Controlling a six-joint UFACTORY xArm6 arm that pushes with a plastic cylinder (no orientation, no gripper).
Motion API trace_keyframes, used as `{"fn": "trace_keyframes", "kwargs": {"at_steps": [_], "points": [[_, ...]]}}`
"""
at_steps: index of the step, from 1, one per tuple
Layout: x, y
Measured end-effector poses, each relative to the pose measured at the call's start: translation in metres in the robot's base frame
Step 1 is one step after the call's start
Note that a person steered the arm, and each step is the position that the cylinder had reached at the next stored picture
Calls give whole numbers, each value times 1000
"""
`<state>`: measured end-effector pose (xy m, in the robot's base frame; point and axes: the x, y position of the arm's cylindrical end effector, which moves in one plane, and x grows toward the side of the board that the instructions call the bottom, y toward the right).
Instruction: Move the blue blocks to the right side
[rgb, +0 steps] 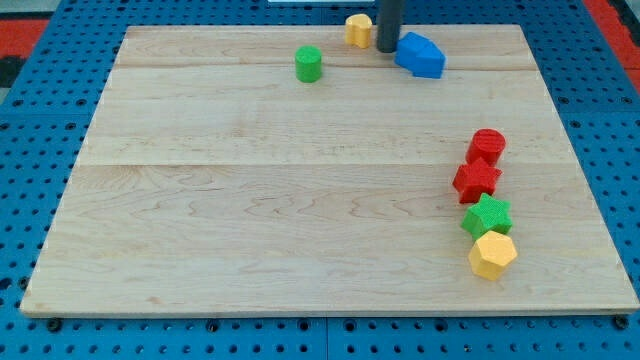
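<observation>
Two blue blocks (420, 55), pressed together, lie near the top edge of the wooden board (250, 220), right of the middle. My tip (387, 49) stands at the blue blocks' left end, touching or nearly touching it. A yellow block (358, 29) sits just left of the rod, at the board's top edge.
A green cylinder (309, 64) stands left of the tip. At the view's right a column runs downward: a red cylinder (487, 146), a red star (477, 180), a green star (487, 216), a yellow hexagon (492, 254). Blue pegboard surrounds the board.
</observation>
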<state>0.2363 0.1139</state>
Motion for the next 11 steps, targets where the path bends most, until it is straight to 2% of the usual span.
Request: {"fn": "trace_keyframes", "kwargs": {"at_steps": [1,2,3,4,5,6,8,9,10,11], "points": [[18,41],[24,59],[-6,75],[6,133],[29,131],[47,96],[90,90],[100,110],[110,167],[121,162]]}}
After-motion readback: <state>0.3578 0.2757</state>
